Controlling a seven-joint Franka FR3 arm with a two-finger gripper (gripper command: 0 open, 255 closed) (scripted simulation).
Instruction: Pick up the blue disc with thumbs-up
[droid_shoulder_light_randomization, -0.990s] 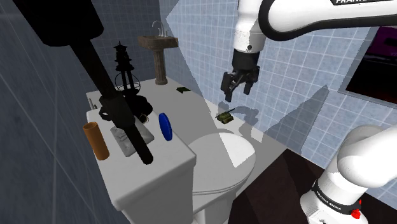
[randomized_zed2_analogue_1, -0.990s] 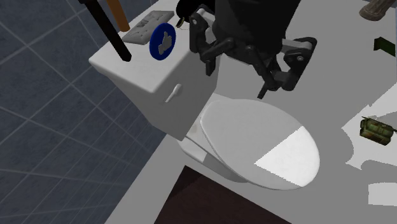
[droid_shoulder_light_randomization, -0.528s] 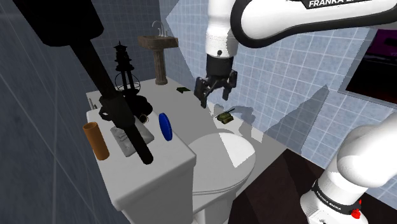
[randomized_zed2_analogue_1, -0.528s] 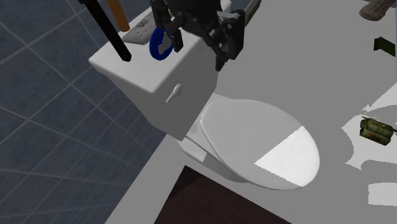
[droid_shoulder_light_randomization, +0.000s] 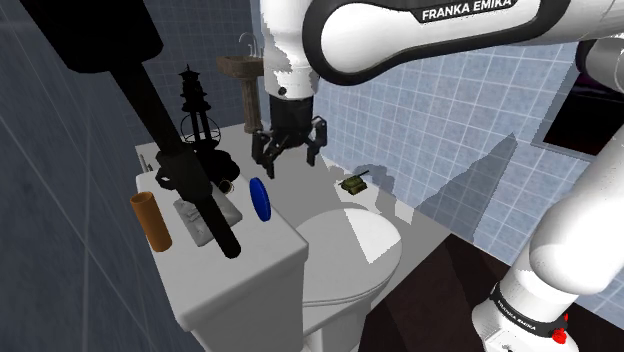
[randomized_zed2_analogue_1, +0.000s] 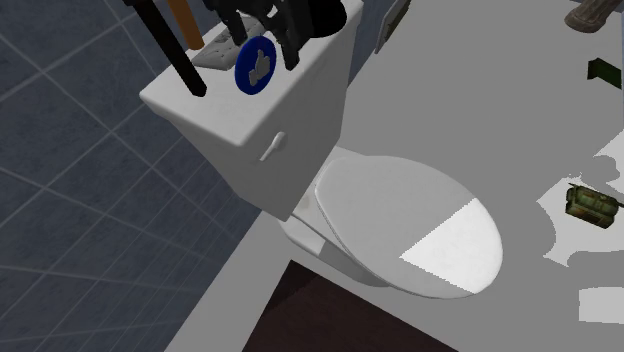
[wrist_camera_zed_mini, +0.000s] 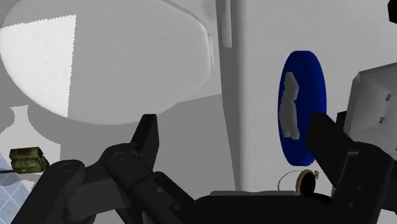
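My gripper (droid_shoulder_light_randomization: 290, 158), fingers spread wide, hangs just above the blue disc (droid_shoulder_light_randomization: 260, 200), which stands on edge on the toilet tank (droid_shoulder_light_randomization: 262, 262), its white thumbs-up turned toward the seat. In the second exterior view the top edge cuts off my hand and a fingertip overlaps the disc's rim; whether they touch, I cannot tell

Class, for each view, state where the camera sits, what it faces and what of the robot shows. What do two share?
Shoulder view: beside the robot, looking down over the toilet tank; arm, open pincer.
Second exterior view: above the toilet lid, facing the toilet tank; pincer.
Wrist view: on the hand, facing the blue disc; fingers.
All share the blue disc.
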